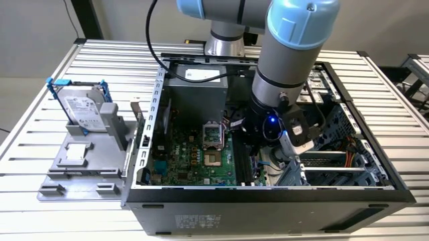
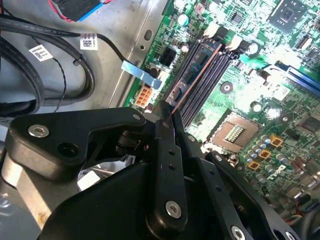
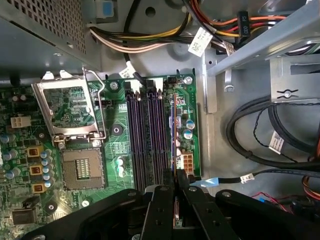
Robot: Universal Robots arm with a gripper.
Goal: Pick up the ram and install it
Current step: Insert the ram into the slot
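Note:
My gripper [image 1: 256, 149] reaches down inside the open computer case [image 1: 268, 193], over the motherboard [image 1: 194, 155]. Both wrist views show its black fingers shut on the ram, a thin stick seen edge-on. The ram [image 2: 196, 75] has a coppery edge and runs out from between the fingers [image 2: 162, 150] along the long black memory slots [image 2: 212, 80]. In the first wrist view the ram [image 3: 173, 135] lies in line with the slot [image 3: 162, 135] nearest the board's edge. I cannot tell whether it is touching the slot or just above it.
An empty processor socket [image 3: 82, 167] with its open metal frame sits beside the slots. Cable bundles [image 3: 250, 135] and the case wall lie on the other side. Outside the case, a grey fixture [image 1: 80, 170] holds a hard drive in a blue frame [image 1: 84, 108] and a small square chip [image 1: 78, 150].

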